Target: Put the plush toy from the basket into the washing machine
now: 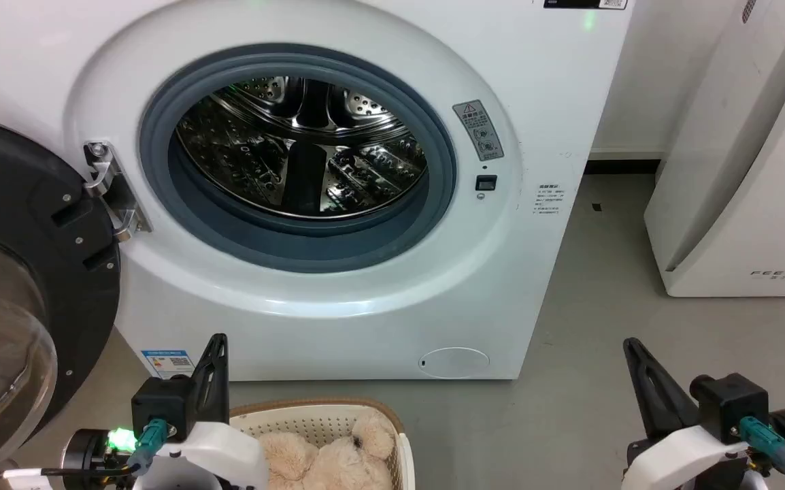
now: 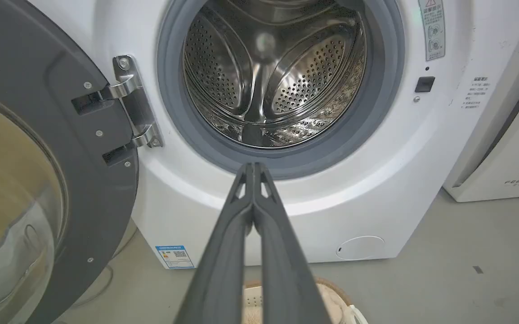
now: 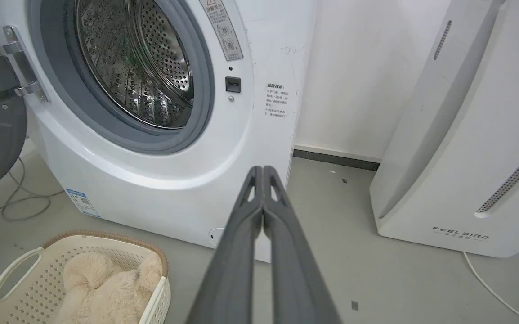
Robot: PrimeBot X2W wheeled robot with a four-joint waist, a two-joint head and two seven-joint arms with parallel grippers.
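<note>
Nearest the camera, the left gripper point(image 1: 219, 341) points up at the lower left. Its wrist view shows the two fingers pressed together with nothing between them. The right gripper point(image 1: 630, 344) stands at the lower right, its fingers likewise closed and empty. Between them, nearer the left gripper, the basket point(image 1: 311, 407) sits on the grey floor point(image 1: 590, 306). The toy point(image 1: 324, 459) lies inside it, filling most of the space. Just beyond the basket stands the washer point(image 1: 501, 88). Its door point(image 1: 32, 224) is swung wide open to the left on its hinge, the glass bulging toward the robot. The grey ring point(image 1: 161, 163) frames the steel drum point(image 1: 365, 170), which holds nothing. Right of the washer, apart from it, is a white appliance point(image 1: 739, 204) against the wall.
</note>
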